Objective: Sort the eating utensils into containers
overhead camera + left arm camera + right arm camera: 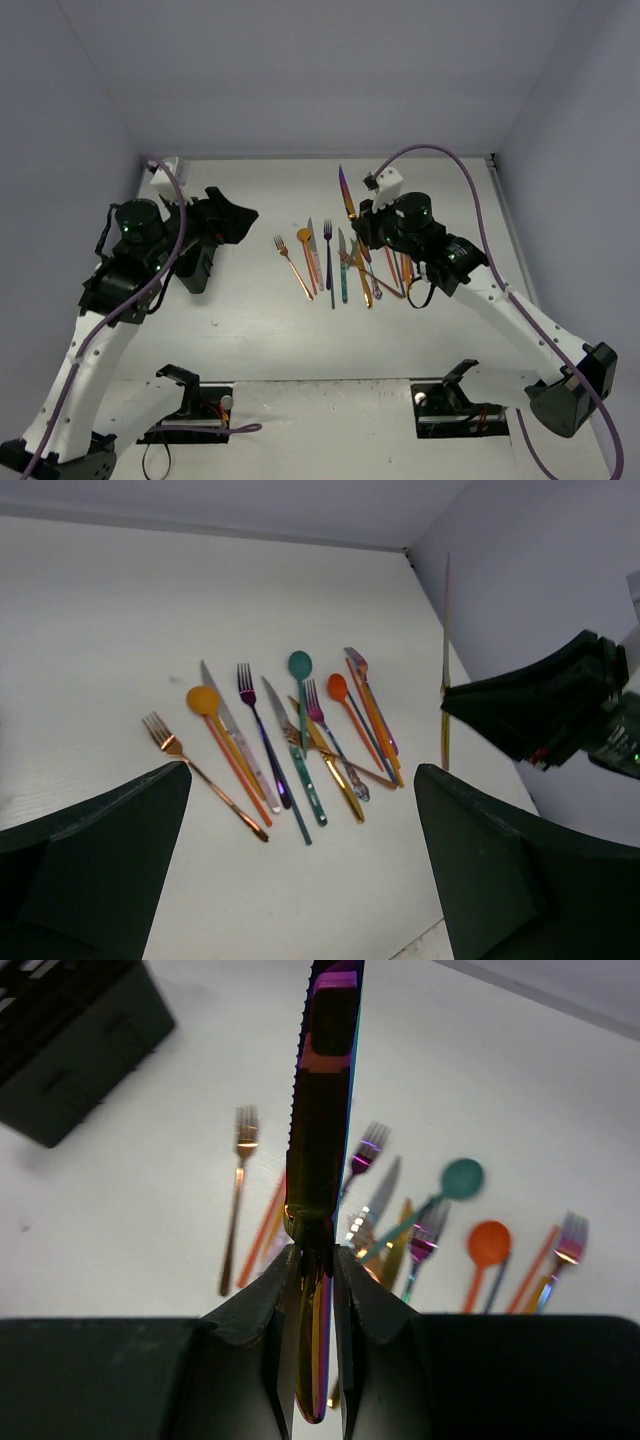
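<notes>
My right gripper point(366, 226) point(318, 1272) is shut on the handle of an iridescent purple-gold knife point(322, 1090) point(345, 193), held above the table with the blade pointing away from the wrist. Several other eating utensils point(330, 265) lie fanned out on the white table below it: a copper fork point(200, 775), an orange spoon point(205, 702), a purple fork point(262, 738), a teal spoon point(300, 665) and others. My left gripper point(228, 215) point(300, 880) hangs open to their left with nothing between its fingers point(100, 860). The black container point(80, 1050) point(195, 268) sits at the left, partly hidden under the left arm.
Grey walls close the table at the back and both sides. The right gripper point(545, 710) with the raised knife point(446, 680) shows at the right of the left wrist view. Two black arm bases point(190, 405) stand at the near edge.
</notes>
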`<state>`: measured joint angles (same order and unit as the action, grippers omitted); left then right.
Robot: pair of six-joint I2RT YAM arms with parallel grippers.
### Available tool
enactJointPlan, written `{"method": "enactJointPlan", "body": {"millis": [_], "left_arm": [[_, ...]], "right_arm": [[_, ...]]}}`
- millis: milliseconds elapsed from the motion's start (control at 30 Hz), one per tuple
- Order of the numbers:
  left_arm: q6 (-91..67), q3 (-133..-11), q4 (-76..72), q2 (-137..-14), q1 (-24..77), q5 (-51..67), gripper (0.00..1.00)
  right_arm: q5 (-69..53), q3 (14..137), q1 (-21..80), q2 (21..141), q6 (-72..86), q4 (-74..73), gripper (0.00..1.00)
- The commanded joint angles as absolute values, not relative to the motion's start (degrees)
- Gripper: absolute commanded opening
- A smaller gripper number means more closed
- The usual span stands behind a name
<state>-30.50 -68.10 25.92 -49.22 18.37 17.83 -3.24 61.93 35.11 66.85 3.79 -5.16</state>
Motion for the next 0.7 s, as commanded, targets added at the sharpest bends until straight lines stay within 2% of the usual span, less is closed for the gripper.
{"method": "enactJointPlan", "body": {"millis": [0,333,667], "left_arm": [[-36.1,-69.4,9.9,-54.1,22.4,18.4,0.9],[-35.2,-73.9,7.8,-64.1,34.9,7.7,0.8],[-36.2,-73.6,8.5,-67.8,37.5,6.0,0.7]], "right_arm": [[-7.5,62.8,40.1,66.1,3.2,4.0,0.0],[-6.3,65.0,48.7,69.9,2.9,6.6,0.0],[-6.4,64.7,50.2,71.6,3.3,9.0,0.0]]}}
